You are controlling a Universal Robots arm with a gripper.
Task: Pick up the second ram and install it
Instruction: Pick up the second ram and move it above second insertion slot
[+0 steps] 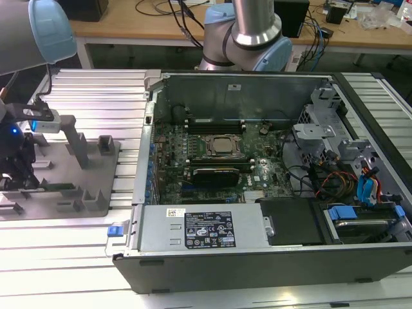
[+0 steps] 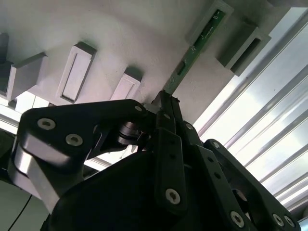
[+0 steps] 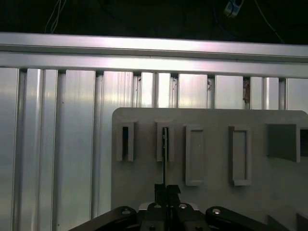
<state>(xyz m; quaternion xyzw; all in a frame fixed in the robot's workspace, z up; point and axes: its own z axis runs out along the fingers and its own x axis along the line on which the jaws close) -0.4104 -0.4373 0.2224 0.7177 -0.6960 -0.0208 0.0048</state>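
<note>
The gripper (image 1: 16,172) is hanging low over the grey fixture (image 1: 67,164) at the exterior view's left, well apart from the open case (image 1: 257,87), which is lying on its side on the ribbed table (image 1: 96,96) with its board facing up. The ram (image 1: 59,187) is sitting in the fixture, held in the gripper, as a thin green strip running along the plate's near edge. In the second wrist view the gripper (image 2: 166,100) is clamping its black fingers (image 2: 169,120) together on the middle of the ram (image 2: 199,41), which is standing on edge, with its far end resting in a slotted block of the fixture (image 2: 120,38). In the first wrist view the ram (image 3: 164,149) is appearing edge-on as a dark line running from a slot in the fixture (image 3: 144,178) to the gripper (image 3: 166,188), whose jaws are pressing on it from both sides.
</note>
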